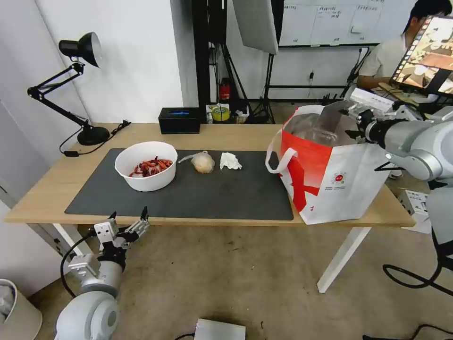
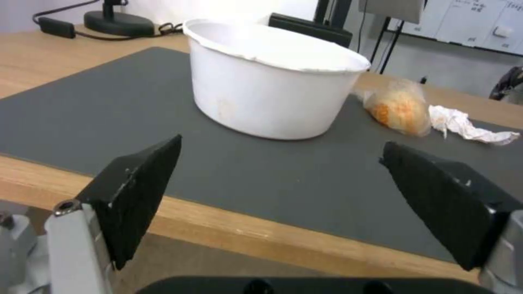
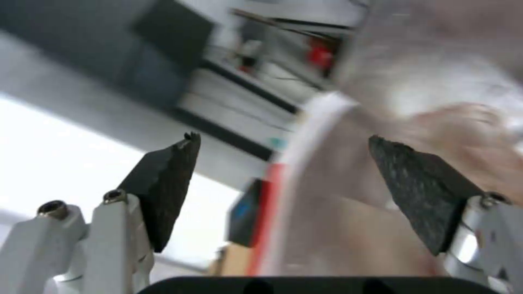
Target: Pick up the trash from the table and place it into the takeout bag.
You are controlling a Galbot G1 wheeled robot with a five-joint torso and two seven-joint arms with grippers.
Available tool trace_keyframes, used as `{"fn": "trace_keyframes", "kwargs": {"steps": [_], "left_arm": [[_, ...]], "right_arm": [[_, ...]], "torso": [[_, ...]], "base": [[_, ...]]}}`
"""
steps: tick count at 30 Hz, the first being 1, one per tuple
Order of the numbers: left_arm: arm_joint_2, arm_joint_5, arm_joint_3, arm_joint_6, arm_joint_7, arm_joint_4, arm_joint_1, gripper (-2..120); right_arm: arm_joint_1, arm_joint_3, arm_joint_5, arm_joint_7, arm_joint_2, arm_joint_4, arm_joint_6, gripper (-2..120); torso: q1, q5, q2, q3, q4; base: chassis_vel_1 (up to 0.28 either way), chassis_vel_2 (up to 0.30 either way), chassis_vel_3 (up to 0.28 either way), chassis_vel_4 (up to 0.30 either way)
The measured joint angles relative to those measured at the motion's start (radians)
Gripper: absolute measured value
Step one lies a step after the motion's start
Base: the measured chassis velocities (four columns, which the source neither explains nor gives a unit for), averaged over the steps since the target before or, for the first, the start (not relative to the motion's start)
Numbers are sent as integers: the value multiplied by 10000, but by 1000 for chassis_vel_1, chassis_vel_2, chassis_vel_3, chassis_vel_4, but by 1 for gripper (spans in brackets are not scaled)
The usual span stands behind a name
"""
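Observation:
On the table (image 1: 45,191) lies a dark grey mat (image 1: 212,196). A white bowl of red shells (image 1: 146,166) stands on the mat's left part, with a clear bag around a beige lump (image 1: 203,162) and a crumpled white tissue (image 1: 230,161) to its right. The white-and-red takeout bag (image 1: 330,177) stands upright at the table's right end. My left gripper (image 1: 129,213) hangs open just in front of the table's front edge, facing the bowl (image 2: 272,85). My right gripper (image 3: 283,163) is open and empty at the bag's top rim (image 1: 306,111), the foil lining before it.
A black desk lamp (image 1: 89,134) stands at the table's back left, its cable trailing on the wood. A black tissue box (image 1: 179,120) sits at the back edge. A white bin (image 1: 14,311) is on the floor at left. Cables lie on the floor at right.

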Motion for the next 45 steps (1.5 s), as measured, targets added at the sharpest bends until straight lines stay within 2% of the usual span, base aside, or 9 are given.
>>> {"fn": "trace_keyframes", "kwargs": {"steps": [4, 10, 12, 18, 27, 29, 32, 34, 45], "left_arm": [[23, 0, -10, -6, 6, -40, 11, 100], [66, -6, -36, -90, 35, -114, 51, 100], [75, -7, -43, -127, 46, -122, 69, 100], [52, -8, -64, -233, 107, -210, 134, 100], [-8, 6, 3, -366, 318, -355, 283, 100], [-25, 47, 61, -452, 420, -366, 355, 100], [-58, 83, 86, -499, 482, -372, 378, 100], [-132, 195, 189, -593, 585, -369, 414, 100], [-13, 496, 543, -880, 927, -283, 702, 100]], "right_arm": [[-538, 226, -158, -1045, -184, 502, 49, 80], [-2448, 625, -1882, -3654, -393, 2165, 402, 82], [-2649, 667, -2045, -3889, -382, 2360, 456, 82], [-4436, 806, -4600, -5562, -66, 3603, 655, 84], [-5840, 496, -7548, -6161, 758, 4080, 932, 91], [-6463, 480, -8781, -6481, 1113, 4094, 1054, 92], [-6862, 485, -9361, -6683, 1404, 4101, 1140, 95], [-7634, 439, -10543, -7142, 2050, 4007, 1428, 96], [-9571, 227, -13941, -8206, 3634, 3530, 2885, 100]], "torso": [[-1, 1, 0, 0, -1], [-1, 1, 0, 0, -1], [0, 1, 0, 0, -1], [-1, 0, 0, 0, -1], [-1, 0, 0, 0, 1], [-1, 1, -1, 0, 1], [-1, 1, -1, 0, 0], [-1, 1, -1, 0, 0], [-1, 0, -1, 0, 0]], "base": [[0, 0, 0, 0], [0, 0, 0, 0], [0, 0, 0, 0], [0, 0, 0, 0], [0, 0, 0, 0], [0, 0, 0, 0], [0, 0, 0, 0], [0, 0, 0, 0], [0, 0, 0, 0]]}}
